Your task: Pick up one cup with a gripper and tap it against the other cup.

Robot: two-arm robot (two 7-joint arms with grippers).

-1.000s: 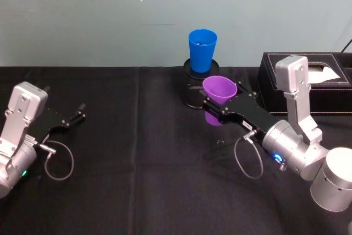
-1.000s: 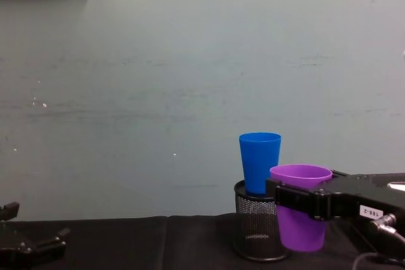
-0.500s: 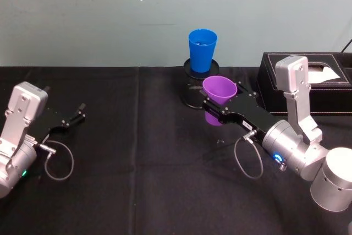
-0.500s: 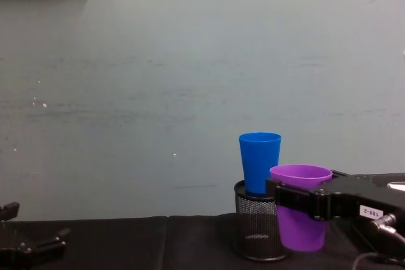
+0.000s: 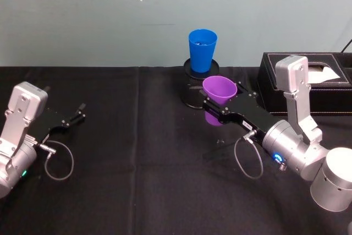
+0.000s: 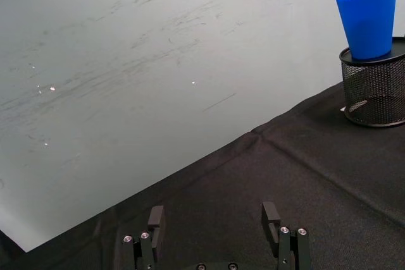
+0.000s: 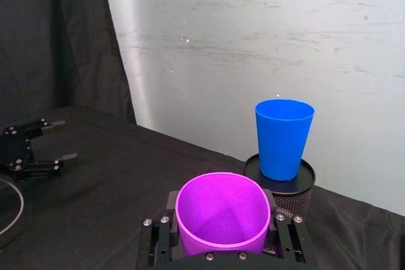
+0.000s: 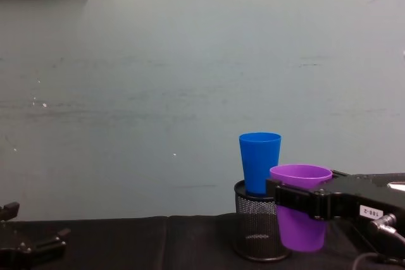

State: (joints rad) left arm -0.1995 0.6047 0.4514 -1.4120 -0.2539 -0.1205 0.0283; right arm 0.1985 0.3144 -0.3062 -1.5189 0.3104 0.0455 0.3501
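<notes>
A black cloth covers the surface [image 5: 137, 191], with a pale teal wall [image 5: 82, 15] behind it. Toward 12 o'clock of the surface, in the head view, a black mesh holder [image 5: 192, 93] stands near the back edge. The bright blue tumbler [image 5: 202, 50] sits upright on the holder's flat top, mouth up.

The right arm reaches in from 4 o'clock. Its right tool [image 5: 220, 108] is clamped on the purple tumbler [image 5: 219, 88], one black jaw on each side of the cup just under the wide rim. The purple tumbler is upright and open end up. It hangs clear of the cloth, with its shadow on the surface below. It is at about 5 o'clock from the blue tumbler, just in front of the holder. The right wrist view shows a gap between the two cups. Whether the purple cup brushes the mesh cannot be told.

A black tissue box [image 5: 330, 100] lies at 3 o'clock from the cups, behind the right arm.

The left tool [image 5: 75, 115] rests low over the cloth at 9 o'clock, well apart from the cups, its jaws spread with nothing between them.
</notes>
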